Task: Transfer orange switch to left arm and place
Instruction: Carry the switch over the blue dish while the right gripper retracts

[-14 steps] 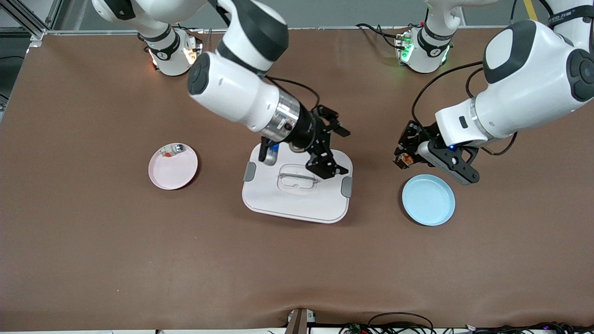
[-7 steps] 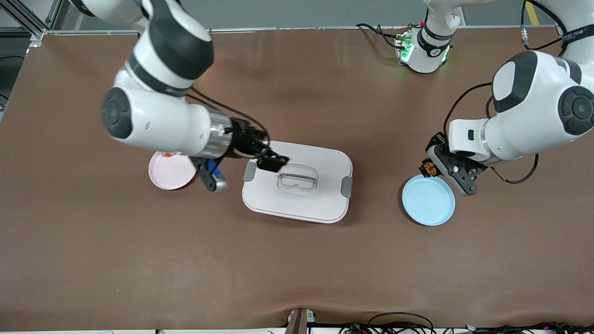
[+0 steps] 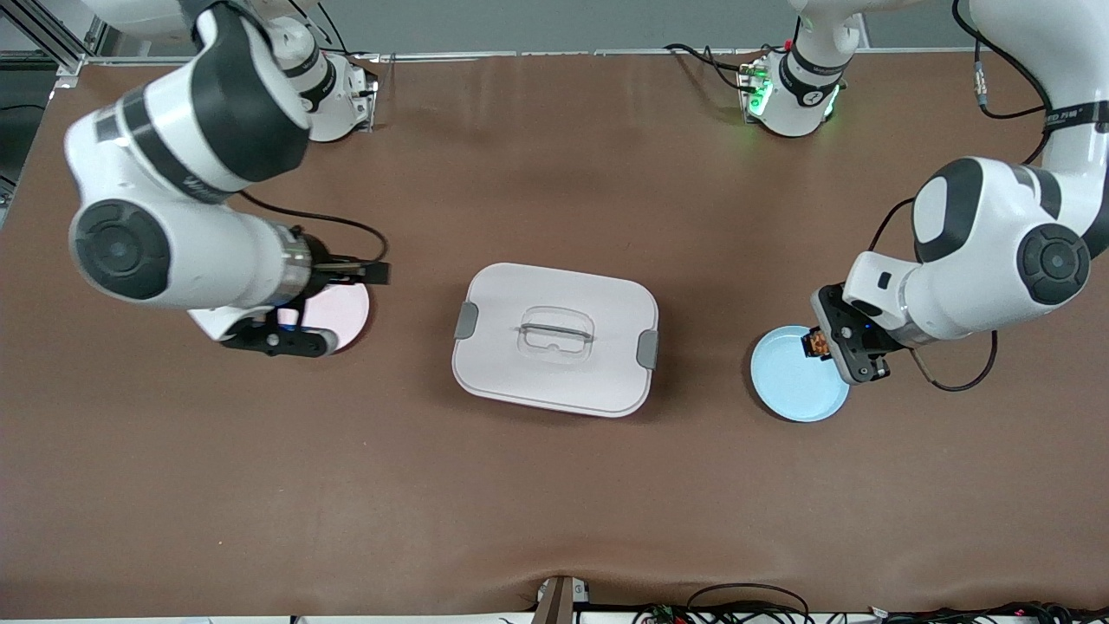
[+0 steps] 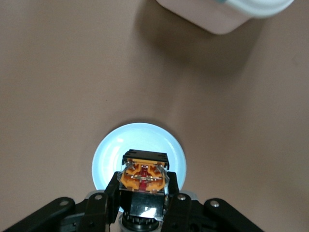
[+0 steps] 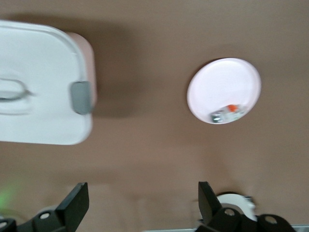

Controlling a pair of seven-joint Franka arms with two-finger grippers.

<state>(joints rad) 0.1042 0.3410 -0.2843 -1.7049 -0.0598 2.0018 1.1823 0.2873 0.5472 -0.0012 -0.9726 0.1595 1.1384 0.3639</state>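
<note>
Blue plate (image 3: 793, 381): round, pale blue, on the brown table (image 3: 554, 485) toward the left arm's end, well apart from the box; nearest of the listed items to the front camera. Left gripper (image 3: 819, 343): raised over the blue plate's rim, fingers pinched together on the orange switch (image 3: 813, 343); the left wrist view shows the switch (image 4: 144, 178) clamped between the fingers, its orange face with a red centre turned up away from the plate (image 4: 111, 150), not touching it. Box (image 3: 554, 340): large, white, rounded-rectangular, in the middle of the table between the two plates; clear recessed handle in its lid, one grey latch (image 3: 467, 320) on the side toward the right arm's end, another on the side toward the left arm's end; nothing touching it. Pink plate (image 3: 346, 312): round, toward the right arm's end, partly covered by the right arm's wrist; in the right wrist view it (image 5: 224, 90) carries a small silvery-clear part (image 5: 223, 113) with a red bit, lying near its rim. Right gripper (image 3: 368, 273): raised over the pink plate, fingers spread wide and holding nothing; the right wrist view shows its two fingertips (image 5: 77, 200) well apart.
</note>
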